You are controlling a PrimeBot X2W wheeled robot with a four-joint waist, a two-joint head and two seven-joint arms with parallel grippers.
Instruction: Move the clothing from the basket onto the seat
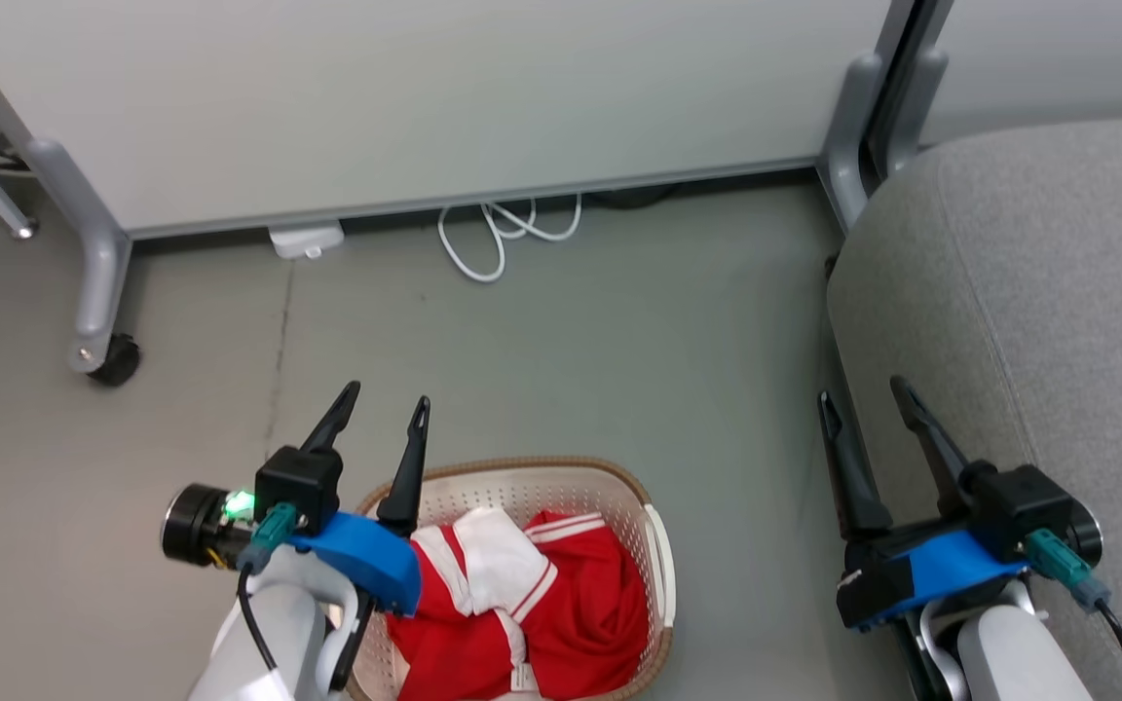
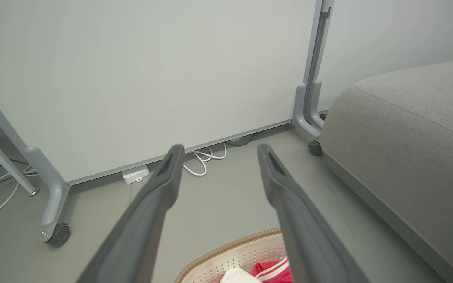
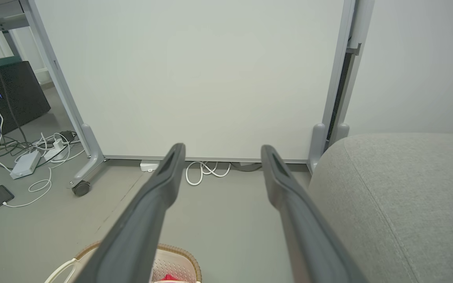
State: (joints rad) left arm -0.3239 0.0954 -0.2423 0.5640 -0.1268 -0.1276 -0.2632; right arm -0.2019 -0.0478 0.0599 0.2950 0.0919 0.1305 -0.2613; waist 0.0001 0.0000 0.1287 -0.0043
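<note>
Two hands spread wide, empty | left hand (image 1: 388,394) over basket (image 1: 561,464) rim | clothing (image 1: 580,594) in basket | right hand (image 1: 861,389) beside seat (image 1: 1058,292)

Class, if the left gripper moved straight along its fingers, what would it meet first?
The left gripper would probably reach the white panel; depth is unclear.

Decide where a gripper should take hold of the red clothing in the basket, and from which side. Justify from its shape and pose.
Pinch the raised white fold on top of the clothing, coming straight down from above. The basket walls ring the heap, so a sideways approach looks blocked, and that bunched ridge offers loose fabric to close on. The open left gripper hangs nearest.
</note>
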